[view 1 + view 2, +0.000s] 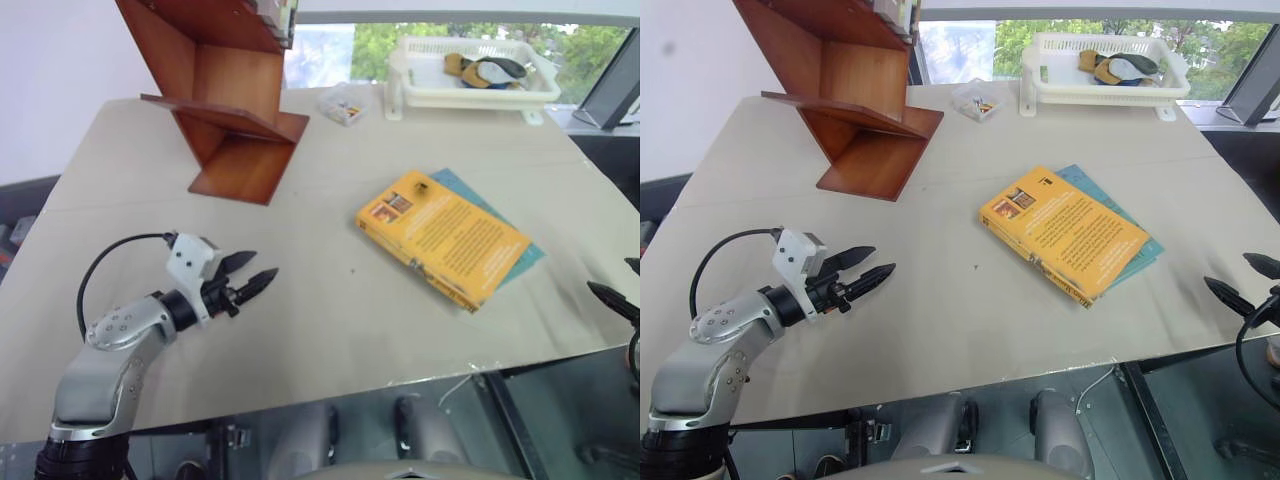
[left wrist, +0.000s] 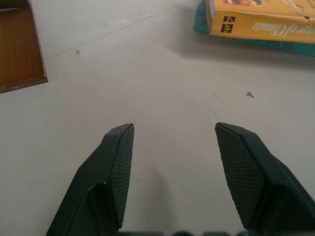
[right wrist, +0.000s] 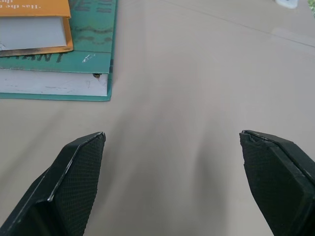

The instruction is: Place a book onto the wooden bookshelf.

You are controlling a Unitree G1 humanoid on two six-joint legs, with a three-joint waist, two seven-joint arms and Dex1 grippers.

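Note:
The yellow-orange book point(image 1: 443, 238) lies flat at the table's right middle, stacked on a thinner teal book point(image 1: 522, 256). Its spine point(image 2: 261, 22) faces my left gripper. The wooden bookshelf point(image 1: 225, 90) stands at the far left of the table, its base board point(image 2: 17, 46) showing in the left wrist view. My left gripper point(image 1: 252, 271) hovers open over the table's near left, well short of the book, nothing between its fingers. At the table's right edge my right gripper point(image 1: 1238, 282) is open and empty, with both books point(image 3: 34, 29) off to its left.
A white plastic basket point(image 1: 470, 75) holding some items sits at the far right. A small clear box point(image 1: 342, 104) lies between it and the shelf. The table's point(image 1: 330, 320) front edge runs just below my left arm.

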